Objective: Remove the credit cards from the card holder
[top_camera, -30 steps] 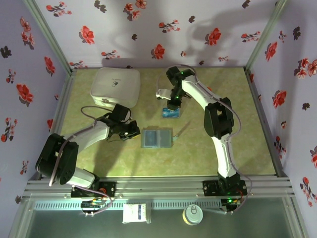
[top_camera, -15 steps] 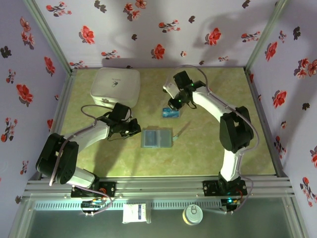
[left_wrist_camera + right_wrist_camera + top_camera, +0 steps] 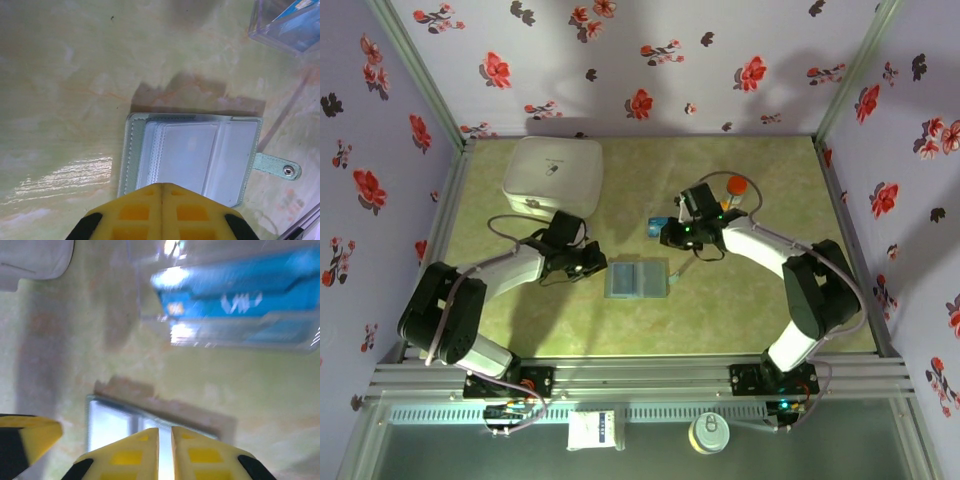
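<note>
Left gripper [image 3: 161,186] closed and right gripper [image 3: 165,431] partly open, arms bent inward.

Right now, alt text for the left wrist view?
Open card holder lies flat on the green table, clear sleeves up, snap tab pointing right. The left gripper, yellow fingers shut, overlaps its near edge. A clear case holding blue cards sits top right.

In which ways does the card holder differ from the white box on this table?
The card holder is far smaller than the white box. The holder is grey-blue, the box white. The holder lies open and flat, its clear sleeves showing; the box is thick, with rounded corners. The holder is near the middle, the box at the far left. Both rest on the green table.
</note>
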